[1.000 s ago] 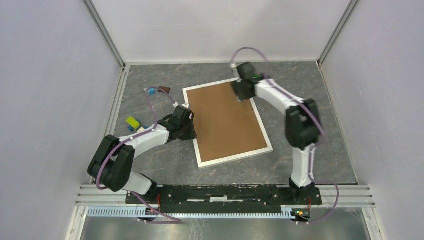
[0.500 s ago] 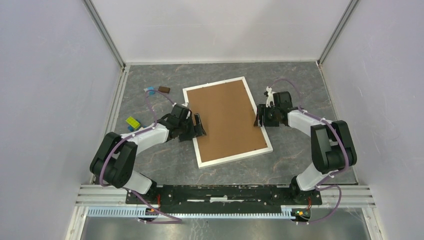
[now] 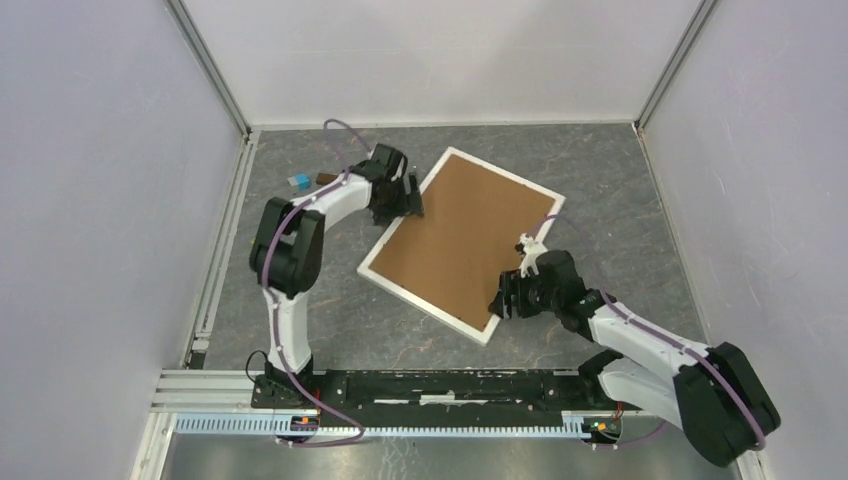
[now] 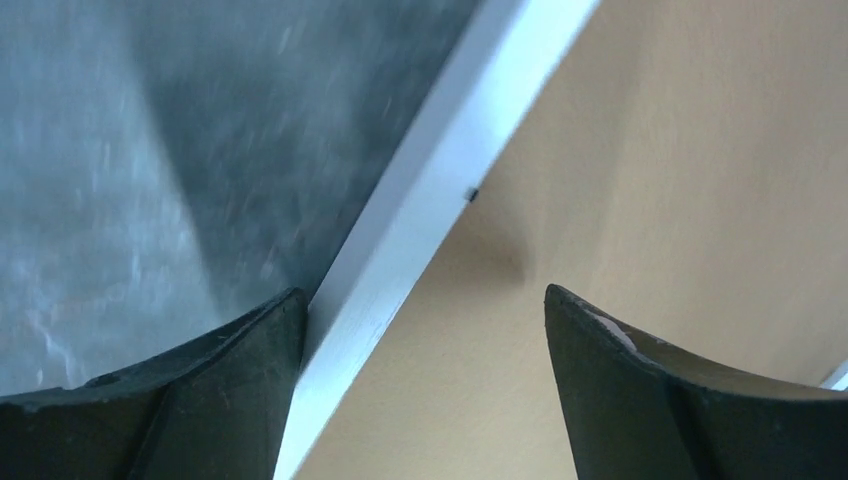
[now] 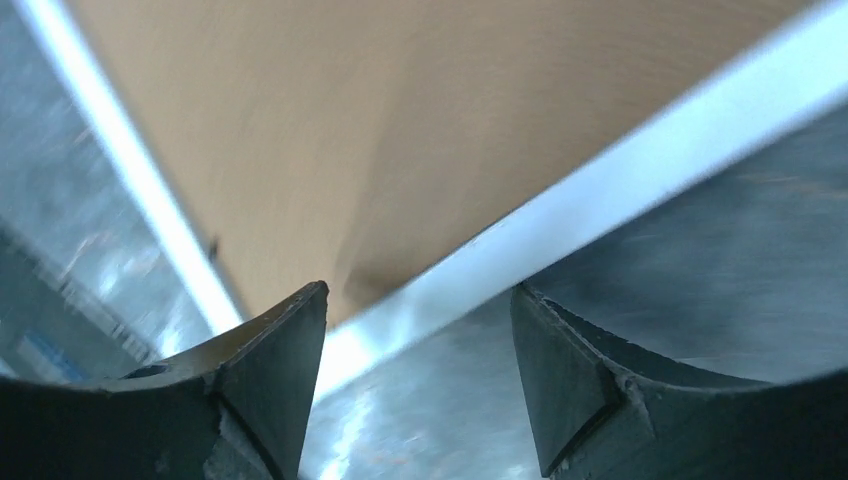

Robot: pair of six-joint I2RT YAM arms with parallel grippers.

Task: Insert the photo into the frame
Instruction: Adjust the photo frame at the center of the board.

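Note:
The frame (image 3: pixel 420 303) lies face down and slanted on the grey table, with its brown backing board (image 3: pixel 460 240) up. The photo is hidden. My left gripper (image 3: pixel 410 200) is at the frame's far-left edge. In the left wrist view it (image 4: pixel 422 292) is open and straddles the white frame edge (image 4: pixel 420 220), with one finger (image 4: pixel 240 370) beside that edge and the other over the backing board (image 4: pixel 650 200). My right gripper (image 3: pixel 500 303) is low at the near-right edge. In its wrist view it (image 5: pixel 418 288) is open, and the white frame edge (image 5: pixel 620 170) runs between its fingers.
A small blue block (image 3: pixel 298 181) and a small brown piece (image 3: pixel 325 178) lie at the far left, beside the left arm. Cage walls stand round the table, and a metal rail (image 3: pixel 450 385) runs along its near edge.
The frame has turned clockwise and now lies diagonally. My left arm swung to its far-left edge and its jaws opened. My right arm came down to the near-right edge.

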